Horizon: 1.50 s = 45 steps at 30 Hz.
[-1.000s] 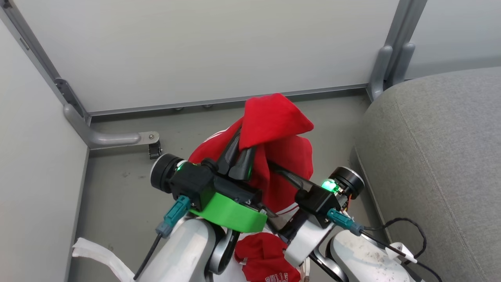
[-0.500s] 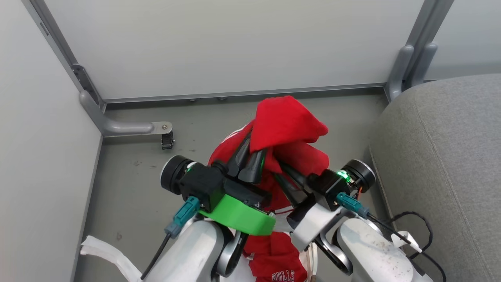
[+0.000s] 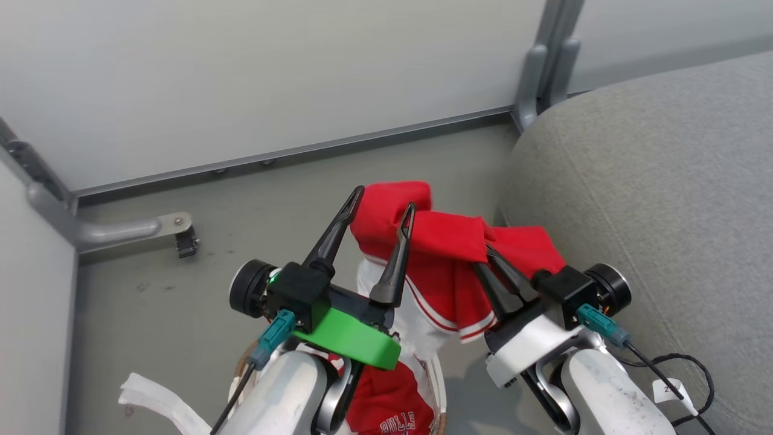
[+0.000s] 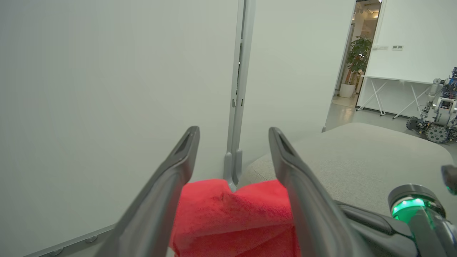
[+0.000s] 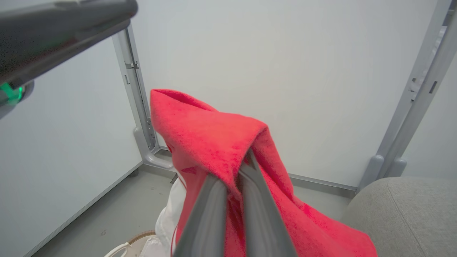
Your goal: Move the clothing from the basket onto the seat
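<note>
In the head view I see a grey floor (image 3: 181, 290) boxed in by pale partition panels (image 3: 241, 78) on grey metal posts (image 3: 537, 72). The grey woven seat (image 3: 652, 181) fills the right side. A red garment (image 3: 447, 241) with white striped trim hangs in the air above the basket (image 3: 243, 365), just beside the seat's edge. My right gripper (image 3: 488, 251) is pinched on it. My left gripper (image 3: 385, 199) stands with its fingers spread wide, and the cloth's far fold shows between them. Down in the basket lie a white liner (image 3: 416, 338) and a red jersey (image 3: 392, 405) printed "BULLS".

In the left wrist view the fingers are well apart and the red cloth sits low between them. Beyond are panels, the seat, a potted plant (image 4: 357, 57) and another robot (image 4: 437, 117).

In the right wrist view the fingers are closed together on a fold of towel-like red fabric that drapes over their tips.
</note>
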Tool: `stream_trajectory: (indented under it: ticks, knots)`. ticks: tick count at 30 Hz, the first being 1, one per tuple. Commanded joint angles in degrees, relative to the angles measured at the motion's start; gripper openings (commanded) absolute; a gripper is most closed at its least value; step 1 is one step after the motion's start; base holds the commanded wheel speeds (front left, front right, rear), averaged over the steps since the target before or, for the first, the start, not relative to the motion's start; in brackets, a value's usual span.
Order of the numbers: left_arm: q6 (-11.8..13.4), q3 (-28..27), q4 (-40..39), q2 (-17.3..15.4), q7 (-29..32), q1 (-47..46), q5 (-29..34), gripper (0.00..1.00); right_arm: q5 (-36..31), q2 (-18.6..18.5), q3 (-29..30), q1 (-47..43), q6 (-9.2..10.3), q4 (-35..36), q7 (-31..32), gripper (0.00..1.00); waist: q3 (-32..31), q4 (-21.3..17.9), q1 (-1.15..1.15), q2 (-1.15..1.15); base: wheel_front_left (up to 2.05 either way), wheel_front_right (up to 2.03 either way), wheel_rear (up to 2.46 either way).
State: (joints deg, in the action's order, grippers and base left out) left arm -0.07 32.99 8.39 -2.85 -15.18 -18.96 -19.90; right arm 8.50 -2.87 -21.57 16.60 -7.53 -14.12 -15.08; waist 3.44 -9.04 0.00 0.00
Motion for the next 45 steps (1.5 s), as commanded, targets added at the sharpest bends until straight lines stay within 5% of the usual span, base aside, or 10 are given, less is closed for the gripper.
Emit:
stream_trajectory:
  ticks: [1,10,14,24,35,45]
  knots:
    - [-0.35,-0.42,0.33,-0.12,0.05,0.82,0.8,1.0,-0.15,-0.19,0.57,-0.96,0.08,0.53,-0.12,0.0,1.58,-7.12,0.0,0.0,0.0,0.0,0.0]
    - [-2.01,-2.0,0.65,-0.13,0.05,1.81,1.98,1.0,-0.59,-0.13,3.89,-4.13,0.08,2.42,-0.12,0.0,3.85,-19.36,0.0,0.0,0.0,0.0,0.0]
    - [-3.08,-0.95,1.55,-0.15,0.05,1.29,2.36,1.0,-0.64,-0.21,7.08,-5.33,0.08,3.35,-0.12,0.0,5.01,-21.5,0.0,0.0,0.0,0.0,0.0]
    - [-4.43,1.49,3.39,-0.21,0.05,-0.66,5.98,1.0,-2.18,-2.4,12.09,-1.63,0.08,5.09,-0.12,0.0,10.57,-22.29,0.0,0.0,0.0,0.0,0.0]
    - [-6.07,1.0,4.51,-1.45,0.04,-4.48,11.06,1.0,-3.15,-13.17,17.06,20.07,0.08,2.01,-0.12,0.0,23.57,-18.69,0.0,0.0,0.0,0.0,0.0]
    - [-6.96,2.17,3.97,-2.83,0.05,-9.13,13.35,1.0,-5.11,-21.42,24.46,36.11,0.08,-8.87,-0.12,0.0,33.96,-13.51,0.0,0.0,0.0,0.0,0.0]
